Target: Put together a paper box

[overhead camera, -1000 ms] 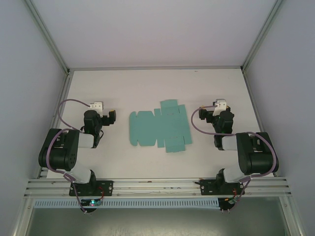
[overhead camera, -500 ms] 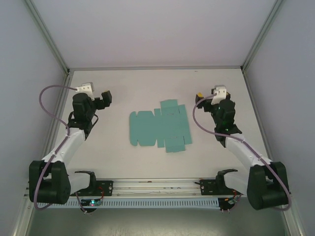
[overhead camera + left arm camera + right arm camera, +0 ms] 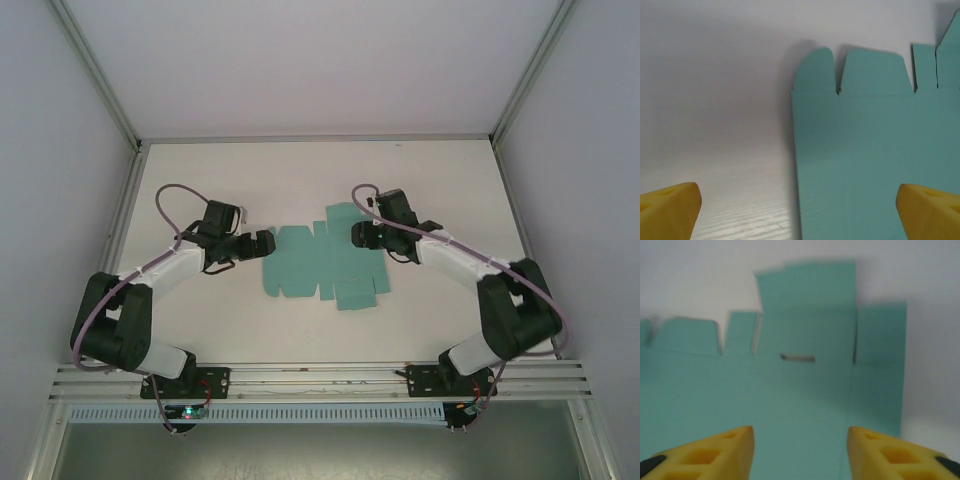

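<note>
The paper box is a flat teal die-cut sheet with flaps and tabs, lying mid-table. My left gripper hovers at the sheet's left edge. In the left wrist view its jaws stand wide open, and the sheet's left border runs between the yellow fingertips. My right gripper is over the sheet's upper right part. In the right wrist view its jaws are partly apart above the teal card, near a small slot, with nothing pinched between them.
The white table is bounded by metal frame posts and pale walls on the left, right and back. An aluminium rail runs along the near edge at the arm bases. A purple cable loops over each arm.
Both arms have swung inward from the table's sides to the sheet. The right jaws have narrowed. The sheet has not moved.
</note>
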